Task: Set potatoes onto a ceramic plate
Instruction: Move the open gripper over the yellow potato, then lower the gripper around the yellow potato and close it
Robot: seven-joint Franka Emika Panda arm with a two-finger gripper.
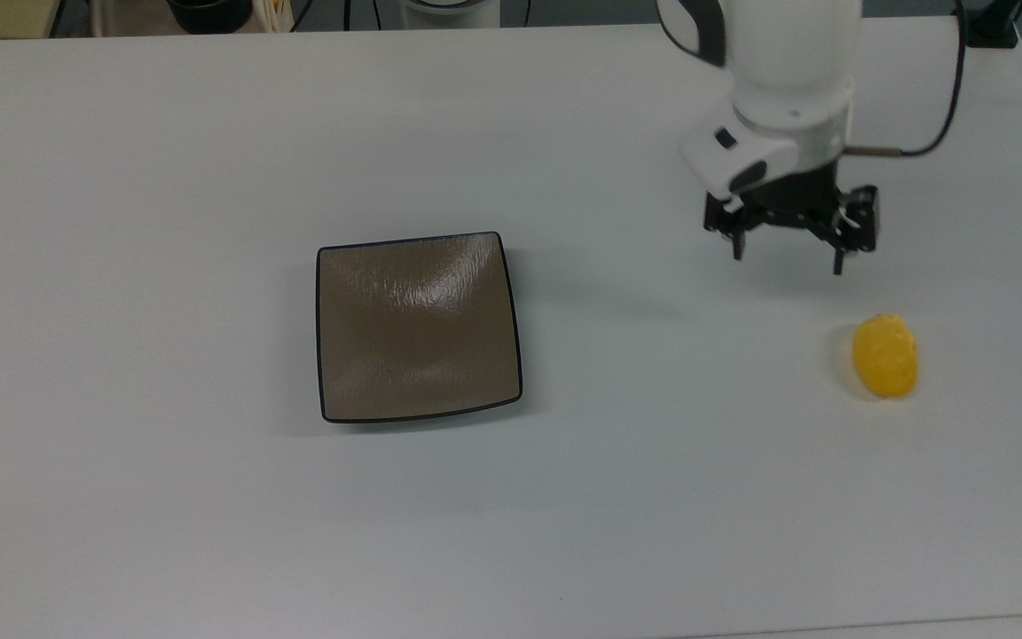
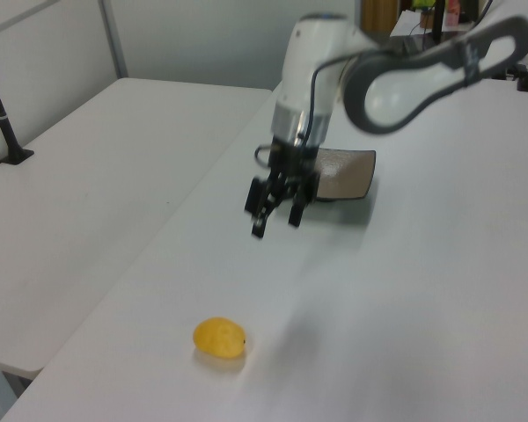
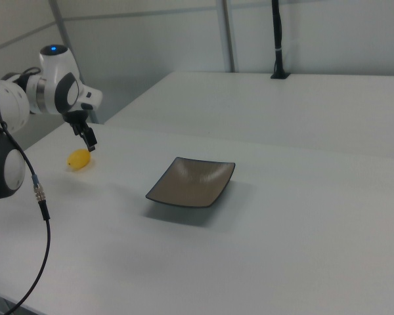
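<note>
No legible text or markings.

Plate glossy glazed ceramic; potato smooth, slightly dimpled; table matt white.

- potato: bright yellow, plain
- ceramic plate: glossy brown-taupe, thin black rim
- gripper: black
- arm: white with grey
- table: plain white

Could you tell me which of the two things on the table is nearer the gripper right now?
The yellow potato, in the top view lying just right of and below the open gripper; the brown plate sits much farther left.
</note>
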